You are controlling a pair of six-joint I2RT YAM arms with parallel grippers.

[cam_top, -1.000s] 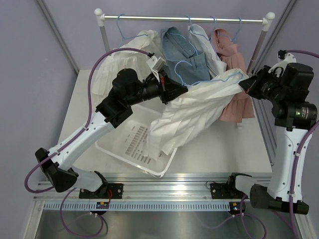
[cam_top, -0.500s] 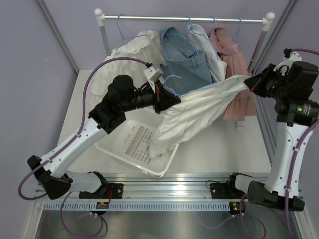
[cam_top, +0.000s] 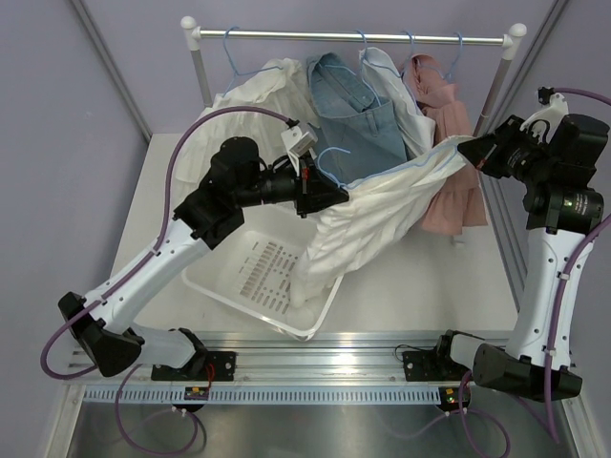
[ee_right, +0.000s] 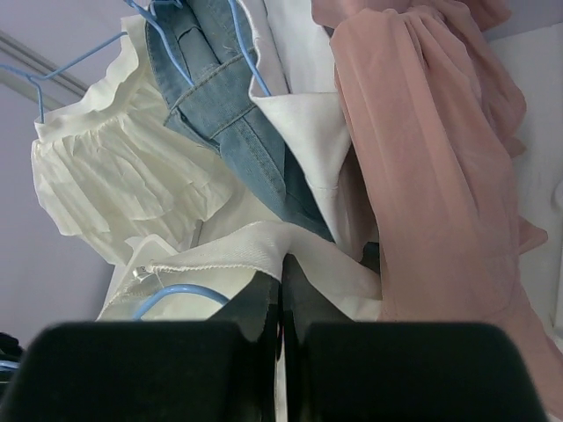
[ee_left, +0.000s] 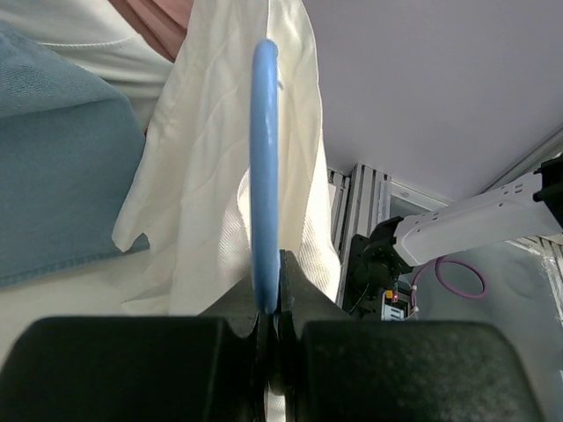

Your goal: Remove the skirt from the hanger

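Note:
A white skirt hangs stretched between my two grippers above the table, its lower part drooping into the basket. My left gripper is shut on the thin blue hanger at the skirt's left end. In the left wrist view the hanger rises straight out of the closed jaws of the left gripper, with skirt cloth behind it. My right gripper is shut on the skirt's waistband. In the right wrist view the right gripper pinches the waistband, and the hanger shows at its left.
A white slatted basket lies under the skirt. The rail behind carries a white ruffled garment, a denim one and a pink one on blue hangers. The rack's right post stands close to my right gripper.
My left gripper has pulled the hanger left and a little lower. The right gripper has moved slightly with the waistband. The skirt now hangs more stretched between them.

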